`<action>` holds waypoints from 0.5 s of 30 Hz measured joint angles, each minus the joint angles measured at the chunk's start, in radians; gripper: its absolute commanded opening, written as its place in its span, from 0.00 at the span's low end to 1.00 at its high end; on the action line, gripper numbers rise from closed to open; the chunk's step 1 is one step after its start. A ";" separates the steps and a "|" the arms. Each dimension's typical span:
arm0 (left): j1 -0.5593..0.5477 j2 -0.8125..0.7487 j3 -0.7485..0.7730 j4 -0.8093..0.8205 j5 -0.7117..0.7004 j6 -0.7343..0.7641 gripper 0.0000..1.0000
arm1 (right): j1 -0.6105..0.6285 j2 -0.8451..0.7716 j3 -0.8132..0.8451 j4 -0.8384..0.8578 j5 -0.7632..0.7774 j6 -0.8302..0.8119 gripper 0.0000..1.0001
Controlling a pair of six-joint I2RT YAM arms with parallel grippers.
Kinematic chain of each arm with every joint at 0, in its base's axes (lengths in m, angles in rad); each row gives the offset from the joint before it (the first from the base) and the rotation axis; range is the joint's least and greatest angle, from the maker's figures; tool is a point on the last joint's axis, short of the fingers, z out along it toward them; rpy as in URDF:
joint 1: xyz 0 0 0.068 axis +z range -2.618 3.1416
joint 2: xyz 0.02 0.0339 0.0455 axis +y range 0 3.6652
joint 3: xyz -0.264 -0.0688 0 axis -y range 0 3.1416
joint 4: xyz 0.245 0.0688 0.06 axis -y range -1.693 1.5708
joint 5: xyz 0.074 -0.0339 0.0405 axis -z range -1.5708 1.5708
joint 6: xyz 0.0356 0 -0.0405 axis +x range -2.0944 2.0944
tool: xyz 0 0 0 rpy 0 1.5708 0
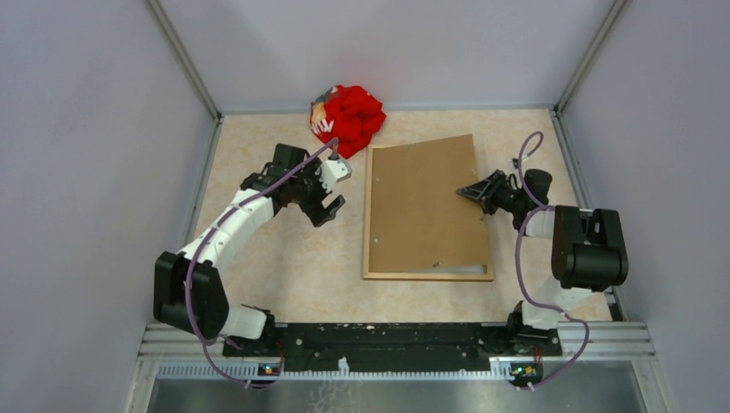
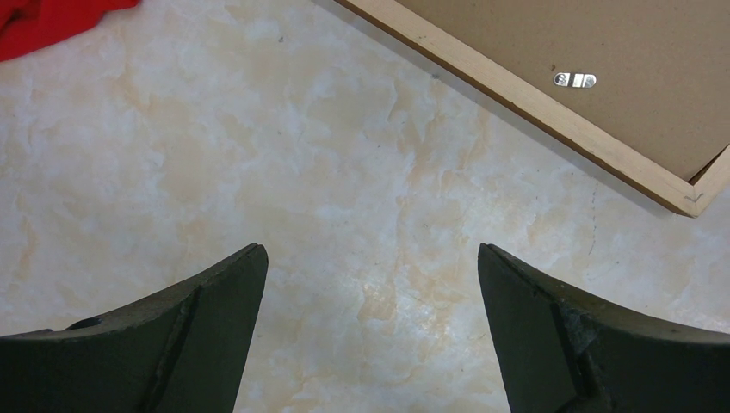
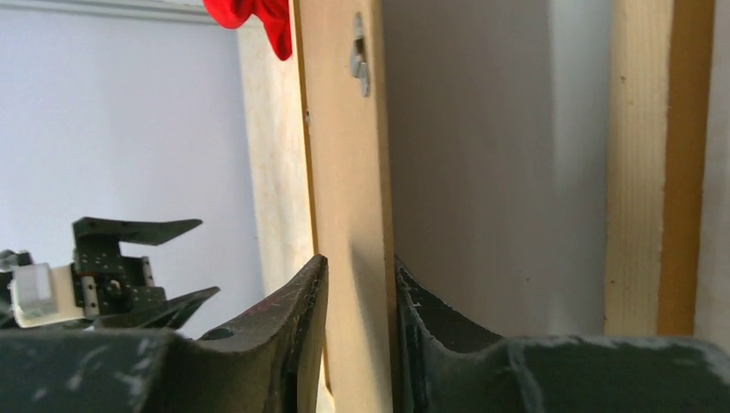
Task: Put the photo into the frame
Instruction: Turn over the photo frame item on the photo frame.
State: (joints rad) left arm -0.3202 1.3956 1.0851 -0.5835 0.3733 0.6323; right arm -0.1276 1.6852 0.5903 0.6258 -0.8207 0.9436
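Note:
The brown wooden frame lies face down at the table's middle. A plain brown backing board lies askew over it, its right edge raised. My right gripper is opening around that edge; in the right wrist view the jaws stand on either side of the tan board. Beneath the board a pale grey-white sheet lies inside the frame rail; it may be the photo's white reverse, and no printed side shows. My left gripper is open and empty over bare table, left of the frame.
A crumpled red cloth lies at the back, just beyond the frame's far left corner. A small metal clip sits on the board near the frame's rail. Grey walls close in the table on three sides.

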 measured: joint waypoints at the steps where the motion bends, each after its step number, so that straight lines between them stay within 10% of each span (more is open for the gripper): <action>1: 0.000 0.000 0.000 0.000 0.000 0.000 0.98 | 0.011 -0.016 0.018 -0.051 0.014 -0.031 0.37; 15: 0.000 0.000 -0.001 -0.005 0.005 0.000 0.98 | 0.095 -0.115 0.225 -0.612 0.285 -0.363 0.61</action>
State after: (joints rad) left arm -0.3202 1.3956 1.0843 -0.5884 0.3782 0.6323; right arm -0.0326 1.5700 0.8150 0.0135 -0.5354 0.5804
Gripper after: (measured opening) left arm 0.983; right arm 0.602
